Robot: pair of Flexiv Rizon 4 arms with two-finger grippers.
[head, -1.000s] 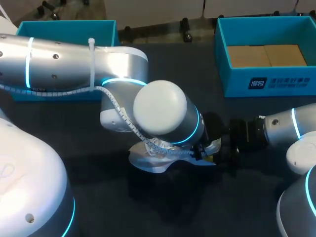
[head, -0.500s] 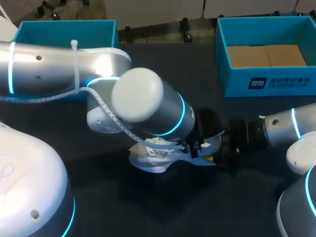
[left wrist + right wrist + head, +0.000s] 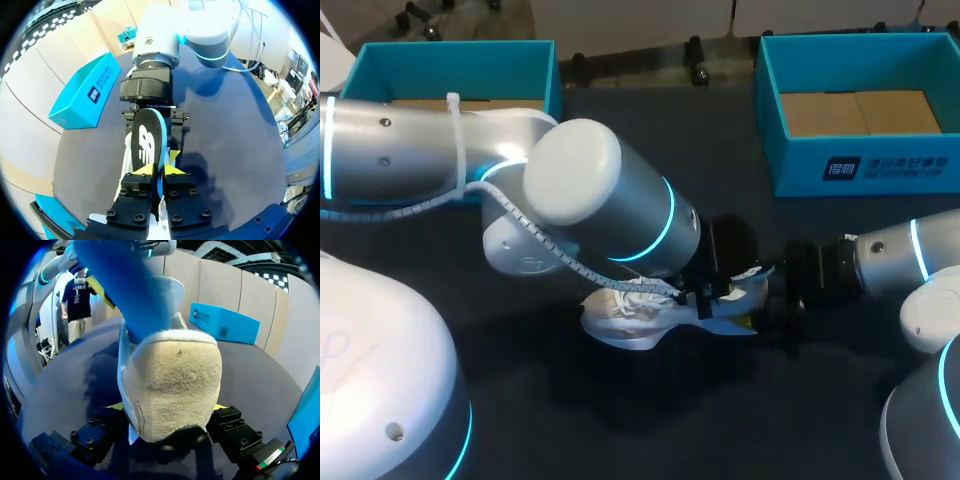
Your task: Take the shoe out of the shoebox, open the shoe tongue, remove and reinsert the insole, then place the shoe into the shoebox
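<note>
A white shoe lies on the dark table, heel toward my right arm. My right gripper is shut on its beige suede heel, one yellow-tipped finger on each side. The insole, black on top with a white logo and a blue underside, stands on edge over the heel opening. My left gripper comes in over the shoe from the toe side and is shut on the insole's near end. In the head view my left gripper sits just above the heel, largely hidden by its own wrist.
A teal box with cardboard on its floor stands at the back right. A second teal box stands at the back left, partly behind my left arm. The dark tabletop lies bare in front of the shoe.
My left arm's wrist and forearm have swung to the left over the shoe, while its gripper stays at the heel with the insole. The right arm and the shoe have not moved.
</note>
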